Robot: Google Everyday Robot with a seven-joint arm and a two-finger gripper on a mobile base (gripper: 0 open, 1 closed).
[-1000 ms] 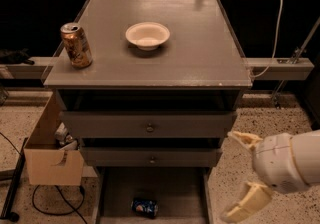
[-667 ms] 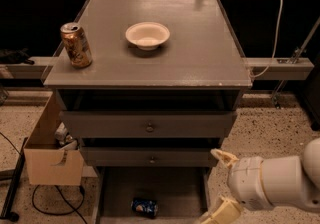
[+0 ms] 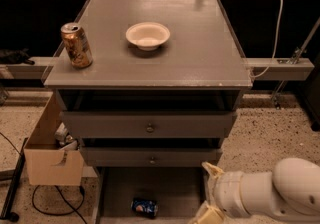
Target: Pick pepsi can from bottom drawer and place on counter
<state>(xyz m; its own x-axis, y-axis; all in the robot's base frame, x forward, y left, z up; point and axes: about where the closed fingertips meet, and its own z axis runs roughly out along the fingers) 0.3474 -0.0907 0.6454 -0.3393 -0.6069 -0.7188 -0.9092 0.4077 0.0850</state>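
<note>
Pepsi can (image 3: 144,207): small, blue, lying on its side, front of bottom drawer (image 3: 165,185). Drawer: flat grey tray, pulled open. Counter (image 3: 200,53): matte grey cabinet top. Gripper (image 3: 210,192): fingers spread, at drawer's right edge, near can.

The white arm (image 3: 280,190) extends from lower right, its end effector (image 3: 202,191) spread wide, pointing left.

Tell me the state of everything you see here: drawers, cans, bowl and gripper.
pepsi can: lying on its side in the bottom drawer.
bottom drawer: pulled open.
gold-brown can: upright on the counter.
bowl: upright, empty.
knobbed drawers: pushed in.
gripper: open, empty, at the bottom drawer's right side.
</note>
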